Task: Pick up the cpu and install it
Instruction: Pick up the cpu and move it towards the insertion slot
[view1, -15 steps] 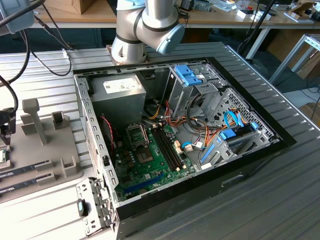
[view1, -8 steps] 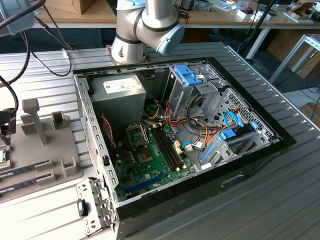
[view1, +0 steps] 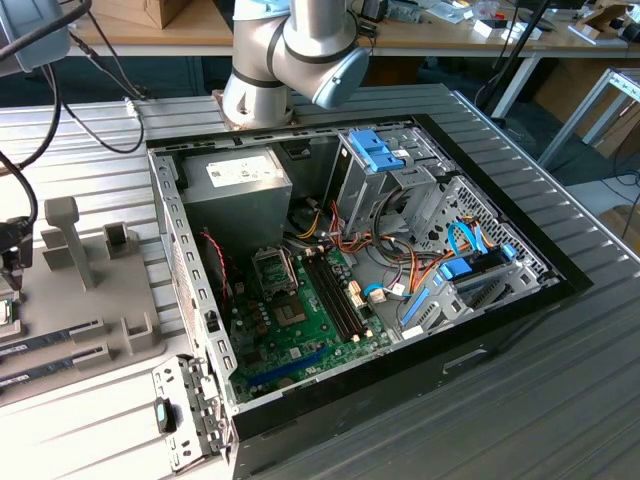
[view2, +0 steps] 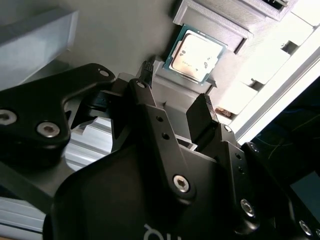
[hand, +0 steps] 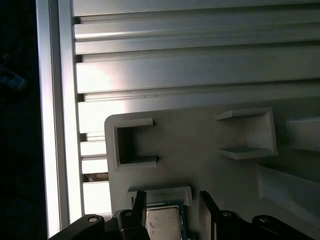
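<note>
**A:** Starting at the exterior view's left, which step is in hand?

**B:** The pick-up, by my judgement. The hand (view2: 175, 82) hovers over the grey holder (view1: 120, 310) on the ribbed tabletop (view1: 90, 130). Its fingers are apart, with nothing clamped between them.

**A:** And the cpu?

**B:** The cpu (view2: 196, 52) lies flat in a shallow nest of that holder. It is just past the fingertips in the second wrist view, not gripped and not lifted.

**A:** How does it look?

**B:** It's a small flat square with a bright silvery lid and a thin green board rim. I'd guess it gives the fingers little to bite on.

**A:** So what does the grasp call for?

**B:** The fingers need to be square on two opposite edges, low enough to catch the rim, and closing without tipping the chip.

**A:** Further right?

**B:** The open computer case (view1: 400, 385) stands close beside the holder. Its motherboard (view1: 300, 345) lies flat inside, with what looks like the socket (view1: 272, 268) near the board's far end. The install is not yet done.
</note>
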